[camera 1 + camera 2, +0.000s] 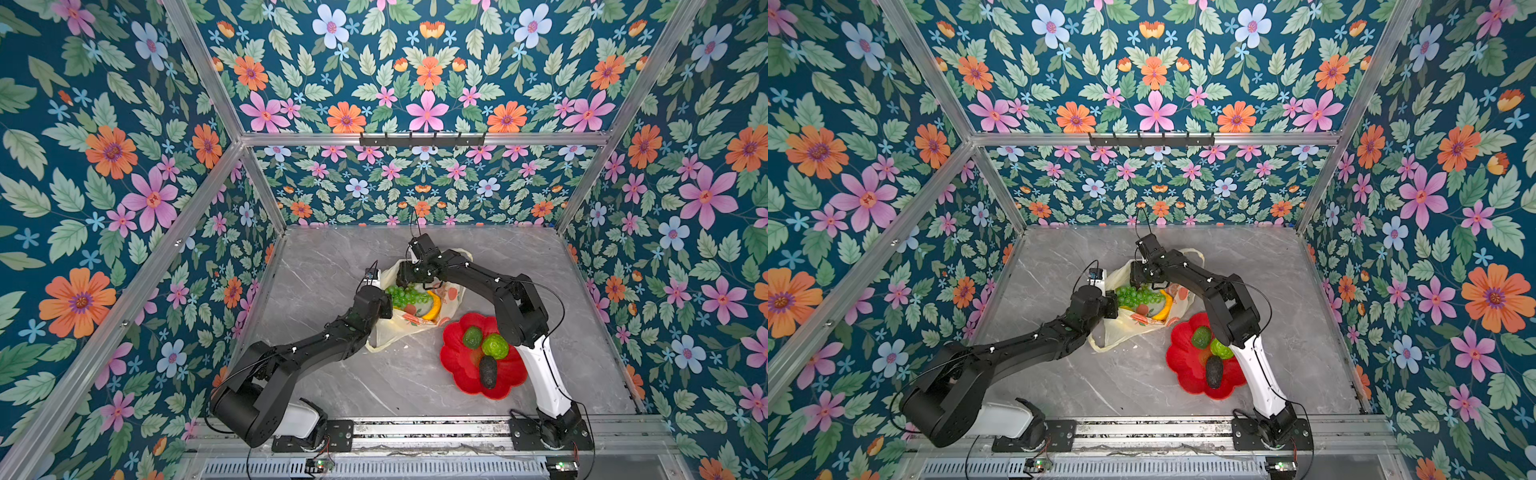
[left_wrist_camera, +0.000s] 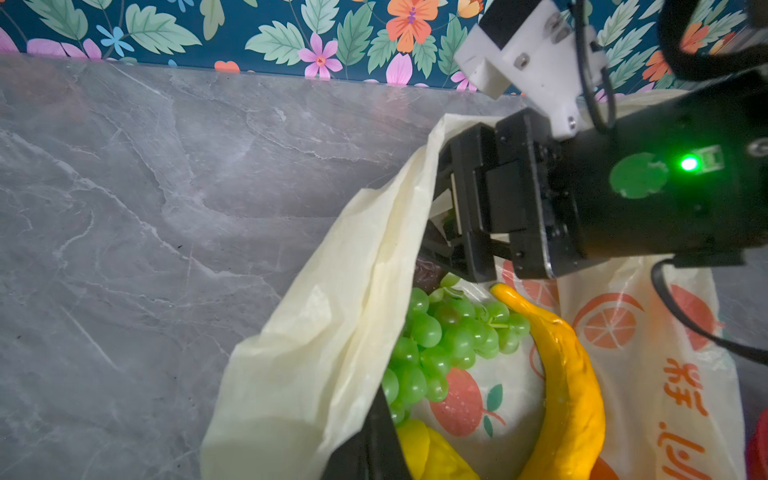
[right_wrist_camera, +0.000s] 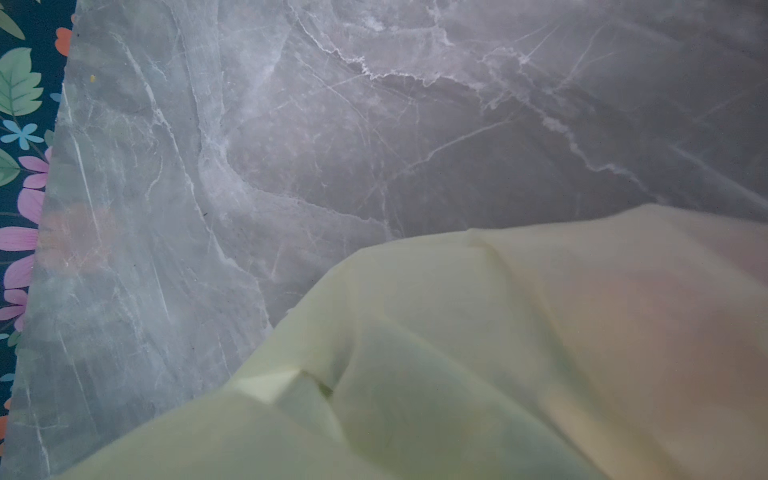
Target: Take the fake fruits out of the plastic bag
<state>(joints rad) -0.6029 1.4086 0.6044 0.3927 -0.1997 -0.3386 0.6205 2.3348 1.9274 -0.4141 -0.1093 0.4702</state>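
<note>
The plastic bag (image 1: 399, 328) (image 1: 1121, 332) lies open on the grey table, mouth up. Inside it are a green grape bunch (image 1: 405, 296) (image 2: 440, 340), a yellow banana (image 1: 433, 309) (image 2: 569, 374) and a yellow lemon (image 2: 432, 453). My left gripper (image 1: 387, 306) (image 2: 372, 432) is shut on the bag's left rim (image 2: 316, 332) and holds it up. My right gripper (image 1: 409, 284) (image 2: 446, 208) reaches into the mouth from the far side, jaws apart above the grapes. Bag film (image 3: 457, 332) hides its fingers in the right wrist view. A dark thing shows under its lower finger; what it is I cannot tell.
A red flower-shaped plate (image 1: 457, 374) (image 1: 1183, 361) sits right of the bag. It holds a dark avocado, a smoother green fruit and a bumpy green fruit (image 1: 495, 345). The right arm passes over the plate's far right side. Floral walls enclose the table.
</note>
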